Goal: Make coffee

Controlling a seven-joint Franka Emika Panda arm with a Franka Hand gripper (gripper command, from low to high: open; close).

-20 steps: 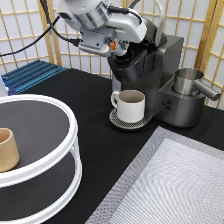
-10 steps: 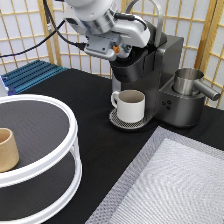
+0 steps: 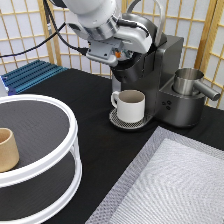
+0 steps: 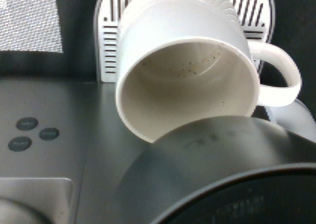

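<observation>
My gripper (image 3: 129, 54) is at the top front of the dark grey coffee machine (image 3: 170, 75), right against its brew head above the mug. The white handled mug (image 3: 131, 105) stands upright and empty on the machine's round drip tray (image 3: 119, 121). In the wrist view I look down into the mug (image 4: 189, 85), past the rounded dark brew head (image 4: 230, 175), with the slotted drip tray (image 4: 110, 50) under it. The coffee pod is out of view in both views.
A tan handleless cup (image 3: 8, 149) stands on the top tier of a white two-tier round stand (image 3: 60, 165) at the exterior view's left. A metal pitcher (image 3: 189, 81) sits on the machine's right side. A grey mat (image 3: 175, 185) covers the bottom right. A blue rack (image 3: 30, 75) lies behind.
The arm has moved to the exterior view's right and slightly down, bringing the hand closer onto the machine's brew head. The mug and cup have not moved.
</observation>
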